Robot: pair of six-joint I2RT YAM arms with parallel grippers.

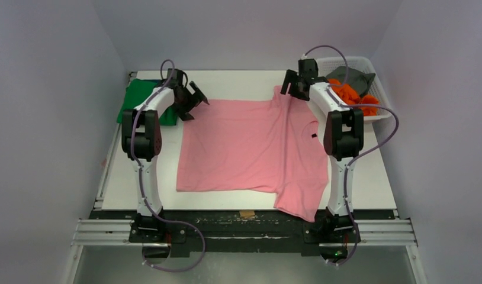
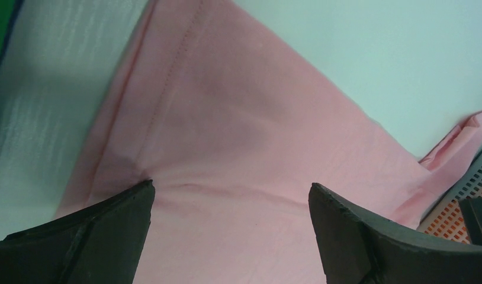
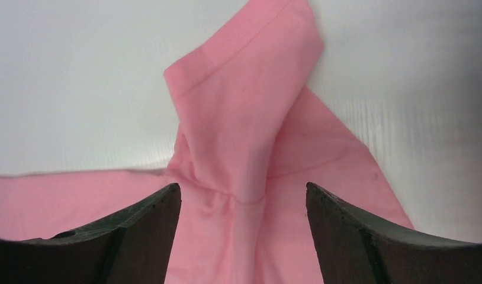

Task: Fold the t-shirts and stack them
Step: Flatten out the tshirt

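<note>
The left claw (image 2: pixel 230 195), wide open and empty, hovers over the pink t-shirt's (image 1: pixel 250 148) far left corner. The right claw (image 3: pixel 243 192), less widely open, hangs over its folded-back sleeve. The overhead view shows the shirt spread across the white surface (image 1: pixel 375 177), with a green t-shirt (image 1: pixel 138 97) beside it.

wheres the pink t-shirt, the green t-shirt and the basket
pink t-shirt (image 1: pixel 238 145), top external view, middle of the flat body
green t-shirt (image 1: pixel 132 100), top external view, its left half
basket (image 1: pixel 360 59), top external view, far rim
</note>
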